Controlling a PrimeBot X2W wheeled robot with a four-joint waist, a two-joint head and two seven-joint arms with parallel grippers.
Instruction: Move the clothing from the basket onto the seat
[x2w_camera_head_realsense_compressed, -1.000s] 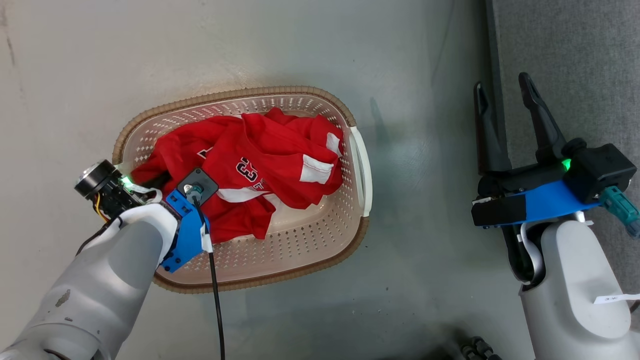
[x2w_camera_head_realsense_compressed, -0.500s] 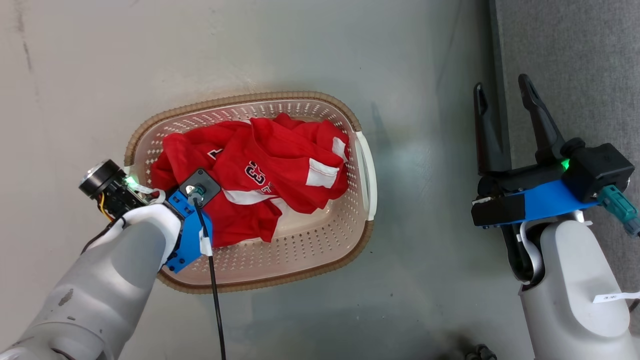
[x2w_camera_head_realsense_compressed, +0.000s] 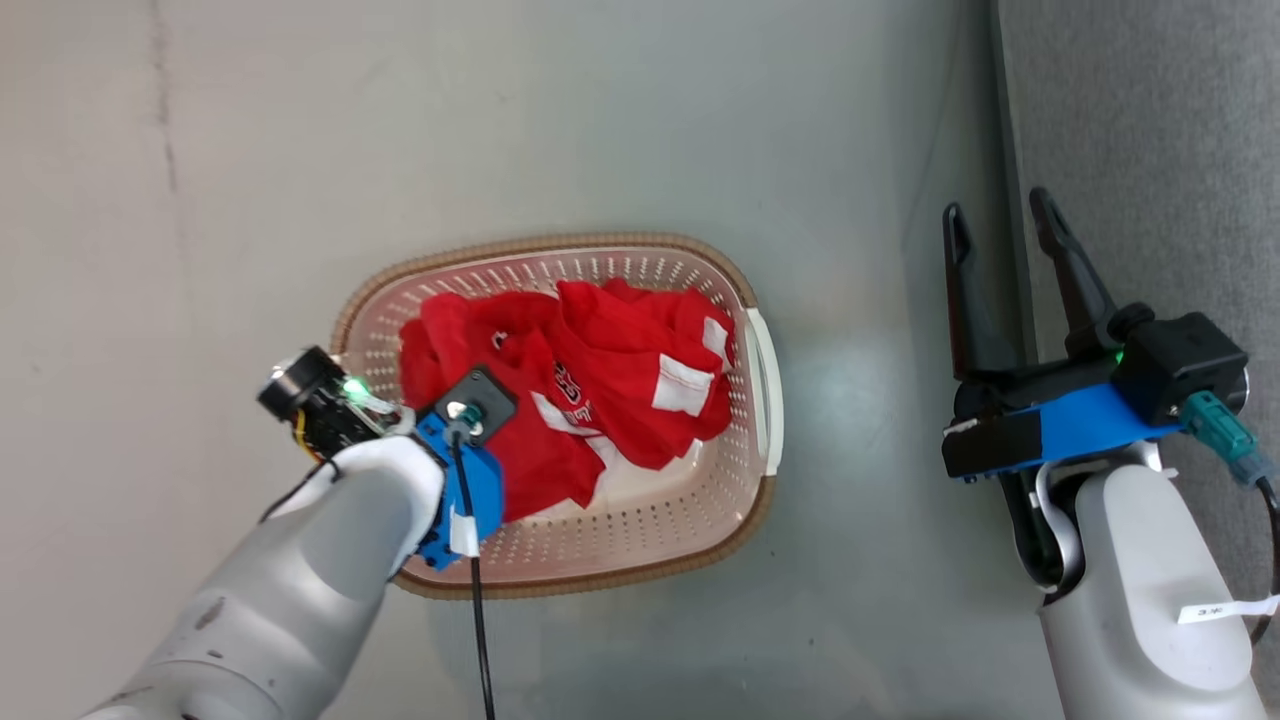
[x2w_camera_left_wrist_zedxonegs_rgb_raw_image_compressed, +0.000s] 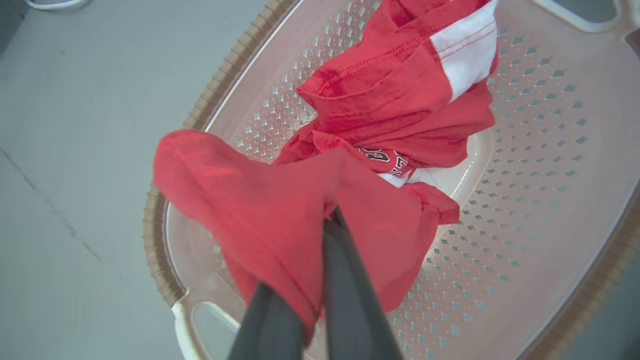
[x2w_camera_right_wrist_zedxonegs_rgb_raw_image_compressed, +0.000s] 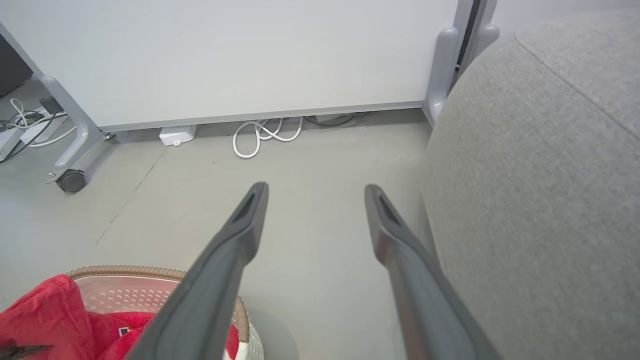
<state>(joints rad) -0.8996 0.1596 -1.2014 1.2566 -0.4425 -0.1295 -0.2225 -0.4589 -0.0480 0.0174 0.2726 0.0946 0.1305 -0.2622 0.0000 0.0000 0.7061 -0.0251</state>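
One basket (x2w_camera_head_realsense_compressed: 640, 525), one red clothing heap (x2w_camera_head_realsense_compressed: 610, 400), one seat (x2w_camera_head_realsense_compressed: 1150, 150)

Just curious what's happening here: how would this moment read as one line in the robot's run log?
left gripper: shut on clothing | clothing: in basket | right gripper: open, empty, beside seat

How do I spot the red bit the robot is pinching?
Left of the big grey seat sits a cream basket with a brown rim. At its left end the left pincer is shut on a plain red fold of clothing; neighbouring folds carry white bands or lettering.
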